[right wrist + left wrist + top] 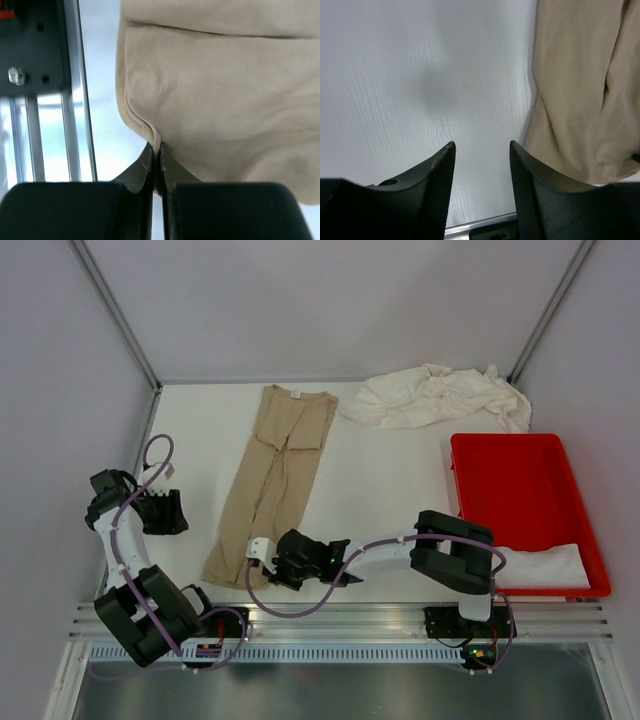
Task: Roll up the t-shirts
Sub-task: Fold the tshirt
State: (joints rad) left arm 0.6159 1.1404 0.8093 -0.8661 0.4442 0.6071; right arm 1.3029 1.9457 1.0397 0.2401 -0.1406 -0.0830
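Inspection of the bench (380, 490) finds 1 tan t-shirt (268, 480) folded lengthwise into a long narrow strip. It lies flat, left of centre, with its collar and white label at the far edge and its hem close to the near edge. The right gripper (262, 558) reaches across low from the near right corner to that hem. The right wrist view shows its jaws drawn almost together, with a raised ridge of the tan fabric pinched between the tips. The left gripper (160, 512) sits near the left edge, beside the tan strip and apart from it. Its jaws stand moderately wide over bare surface with nothing between them. A loose heap of cream-white t-shirts (435, 398) rests crumpled toward the far right corner. The red tray (525, 445) sits along the right edge, and a white folded cloth (540, 565) lies flat in its near end. Whether that cloth is a t-shirt cannot be told from these views.
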